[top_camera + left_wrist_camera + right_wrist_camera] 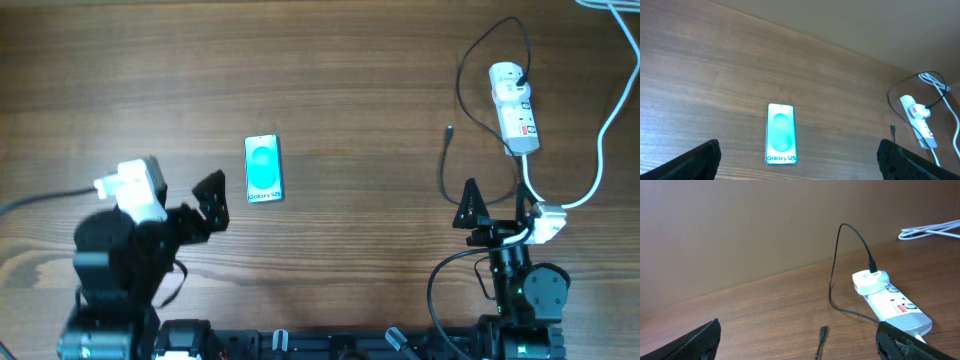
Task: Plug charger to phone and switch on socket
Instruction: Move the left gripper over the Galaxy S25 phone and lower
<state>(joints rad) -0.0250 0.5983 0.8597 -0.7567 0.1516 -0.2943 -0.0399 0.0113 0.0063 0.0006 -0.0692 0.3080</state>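
Note:
The phone (263,169) lies flat on the wooden table with its cyan screen up; it also shows in the left wrist view (781,133). My left gripper (212,203) is open and empty just left of it, and in its own view (800,169) the phone lies between and ahead of the fingers. The white socket (514,110) lies at the far right. The black charger cable loops from an adapter on it, and its small plug (449,130) lies free on the table. My right gripper (493,205) is open and empty, with the plug (823,330) just ahead of the gripper (800,342) and the socket (895,307) to the right.
A thicker white lead (600,130) runs from the socket's near end up to the far right corner. It crosses close to my right arm's wrist. The socket (920,122) and the cable loop also show far right in the left wrist view.

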